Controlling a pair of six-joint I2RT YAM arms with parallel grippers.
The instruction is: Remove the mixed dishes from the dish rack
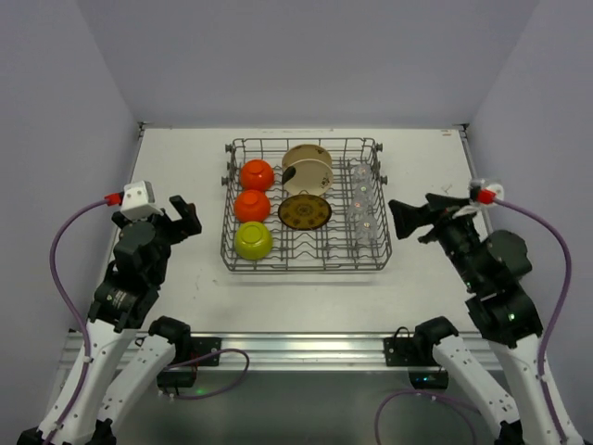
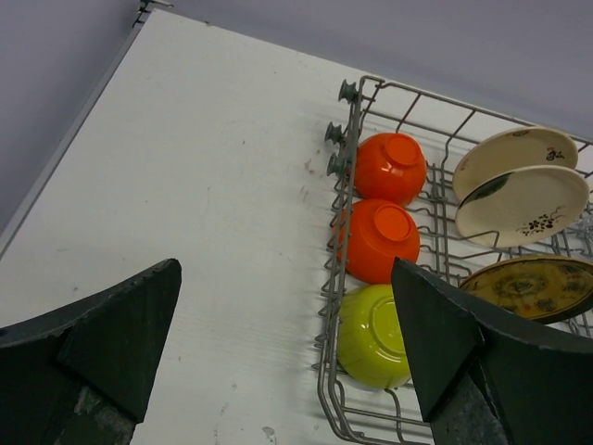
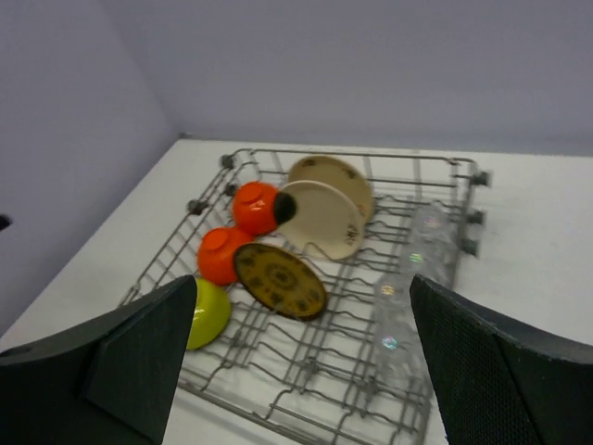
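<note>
The grey wire dish rack (image 1: 380,262) (image 2: 324,389) (image 3: 157,269) stands mid-table. Its left column holds two orange bowls (image 1: 257,174) (image 1: 252,206) and a yellow-green bowl (image 1: 253,240) (image 2: 371,336) (image 3: 208,312), all upside down. Two beige plates (image 1: 308,173) (image 3: 320,218) lean upright at the back, and a dark patterned plate (image 1: 305,212) (image 3: 278,280) lies tilted in the middle. Several clear glasses (image 1: 363,209) (image 3: 408,297) line the right side. My left gripper (image 1: 185,216) (image 2: 287,306) hangs open left of the rack. To the rack's right my right gripper (image 1: 400,220) (image 3: 301,320) is open and empty.
White table (image 1: 176,167) with a grey wall behind and side walls close to both edges. Bare table lies left of the rack (image 2: 185,185) and right of it (image 3: 547,232). Small black knobs (image 2: 335,148) stick out from the rack's left side.
</note>
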